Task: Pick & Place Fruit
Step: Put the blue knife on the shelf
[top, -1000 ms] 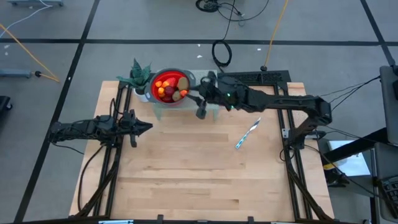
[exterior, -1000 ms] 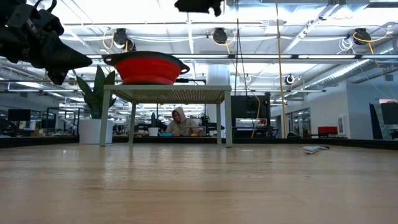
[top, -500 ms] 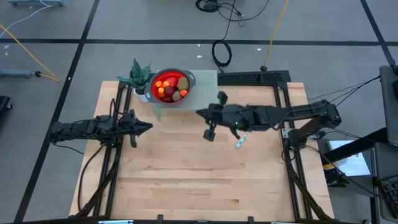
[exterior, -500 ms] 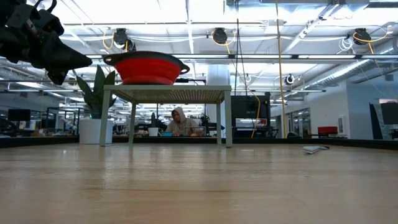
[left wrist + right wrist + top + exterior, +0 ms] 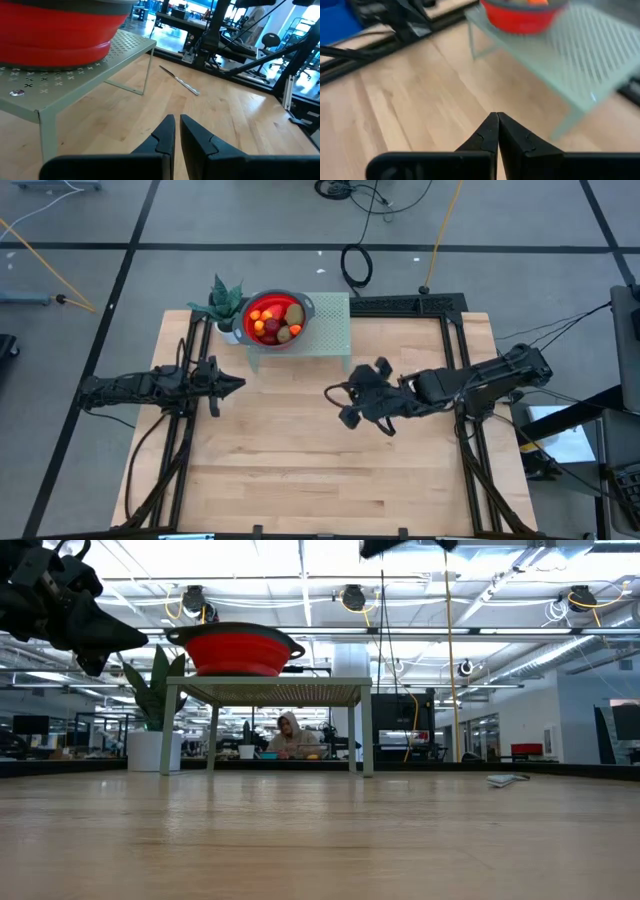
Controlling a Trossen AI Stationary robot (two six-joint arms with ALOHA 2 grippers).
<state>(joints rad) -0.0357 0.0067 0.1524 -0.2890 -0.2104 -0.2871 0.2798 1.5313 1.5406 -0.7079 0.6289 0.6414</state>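
Note:
The fruit (image 5: 273, 321), orange, red and brownish pieces, lies inside the red bowl (image 5: 301, 303), which stands on a pale green perforated rack (image 5: 328, 338) near the table's far edge. My right gripper (image 5: 328, 391) hovers shut over the table's middle, near of the rack; its wrist view shows the shut fingers (image 5: 497, 119) over bare wood, with the bowl beyond at the top edge. My left gripper (image 5: 240, 383) waits above the table's left side, its fingers (image 5: 177, 121) together but for a thin slit. Both hold nothing.
A slim blue-and-white stick (image 5: 180, 81) lies on the wood right of the rack, under my right arm in the high view. A potted plant (image 5: 222, 300) stands left of the bowl. Bare wood (image 5: 300, 470) fills the table's near half.
My right gripper has drawn back from beside the bowl, moving toward the table's near edge and a little right, and now hangs over the table's middle. Its arm has swung over the stick. The bowl and fruit have stayed put.

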